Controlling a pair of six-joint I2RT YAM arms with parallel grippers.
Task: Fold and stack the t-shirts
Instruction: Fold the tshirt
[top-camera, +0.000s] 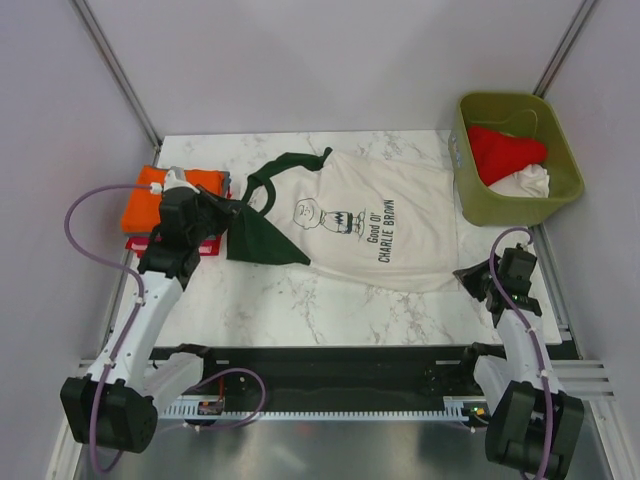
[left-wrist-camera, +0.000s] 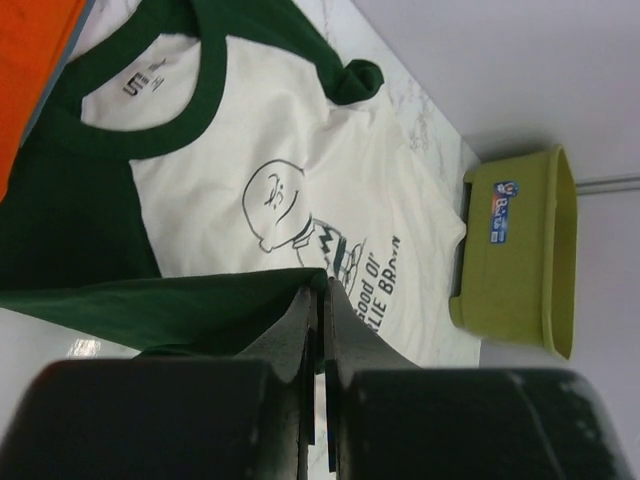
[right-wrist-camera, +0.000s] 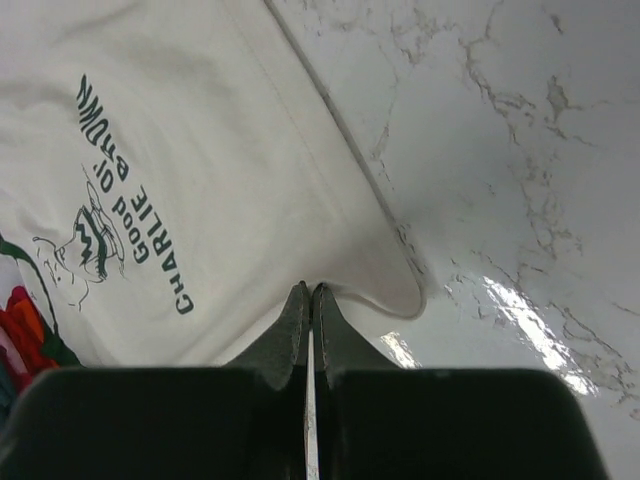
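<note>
Orange first, far left: a folded orange tee sits at the table's left edge, a red edge peeking out beneath it. Right beside it, the left gripper has its jaws clamped tight on the dark green sleeve of the cream tee. The wrist view shows green cloth running straight into the closed tips, and the sleeve is drawn up off the marble table toward the claw.

Across the middle, the cream tee lies spread face up. Its green collar points left, the Charlie Brown print is in full view and the hem sits out to the right.

Down at that hem's near corner is the right gripper, fingers pressed together with no gap showing. The tips sit right at the hem's edge, touching it, but I can't tell whether any cloth is actually nipped between them.

Far right, back corner: the olive bin stands just off the tee's hem. Inside it a red tee is bunched up, with a white tee crumpled beside it.
</note>
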